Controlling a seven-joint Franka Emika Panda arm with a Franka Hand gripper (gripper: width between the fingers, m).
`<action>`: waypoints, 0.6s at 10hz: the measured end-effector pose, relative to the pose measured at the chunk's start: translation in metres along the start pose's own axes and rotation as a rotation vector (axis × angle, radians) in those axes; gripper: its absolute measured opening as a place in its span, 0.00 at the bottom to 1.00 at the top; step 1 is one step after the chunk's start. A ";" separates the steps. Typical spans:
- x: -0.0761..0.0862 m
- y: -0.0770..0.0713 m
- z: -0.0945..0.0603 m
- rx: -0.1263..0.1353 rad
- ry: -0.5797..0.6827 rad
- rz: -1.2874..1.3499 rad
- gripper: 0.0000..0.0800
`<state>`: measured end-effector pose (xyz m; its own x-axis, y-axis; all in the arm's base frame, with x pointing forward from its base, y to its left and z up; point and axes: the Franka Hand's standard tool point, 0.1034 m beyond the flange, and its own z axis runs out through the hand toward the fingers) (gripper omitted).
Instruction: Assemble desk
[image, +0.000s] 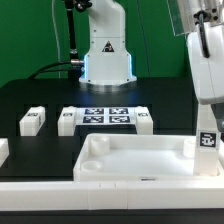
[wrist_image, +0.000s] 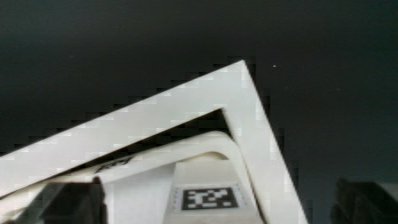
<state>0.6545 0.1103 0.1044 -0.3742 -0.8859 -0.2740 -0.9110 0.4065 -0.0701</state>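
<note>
The desk slab (image: 130, 160) lies flat at the table's front, rim up, with a round socket (image: 96, 147) at its corner on the exterior view's left. My gripper (image: 207, 122) hangs over the slab's end on the exterior view's right and is open around a white square leg (image: 207, 142). The leg is upright with its tag facing the camera. Its lower end is at the slab's corner there; I cannot tell whether it touches. In the wrist view the tagged leg (wrist_image: 210, 196) sits between my dark fingers (wrist_image: 64, 202), with the slab's corner (wrist_image: 228, 95) beyond it.
The marker board (image: 105, 117) lies mid-table before the robot base (image: 106, 55). Loose legs lie beside it: two on the exterior view's left (image: 32, 120) (image: 67, 121) and one on the right (image: 143, 121). Another white piece (image: 3, 151) shows at the left edge.
</note>
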 end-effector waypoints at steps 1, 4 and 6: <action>-0.001 0.000 -0.001 0.001 -0.001 -0.004 0.81; -0.013 -0.002 -0.031 0.013 -0.029 -0.046 0.81; -0.013 -0.002 -0.026 0.009 -0.026 -0.049 0.81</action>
<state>0.6566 0.1152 0.1326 -0.3246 -0.8987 -0.2949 -0.9264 0.3649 -0.0924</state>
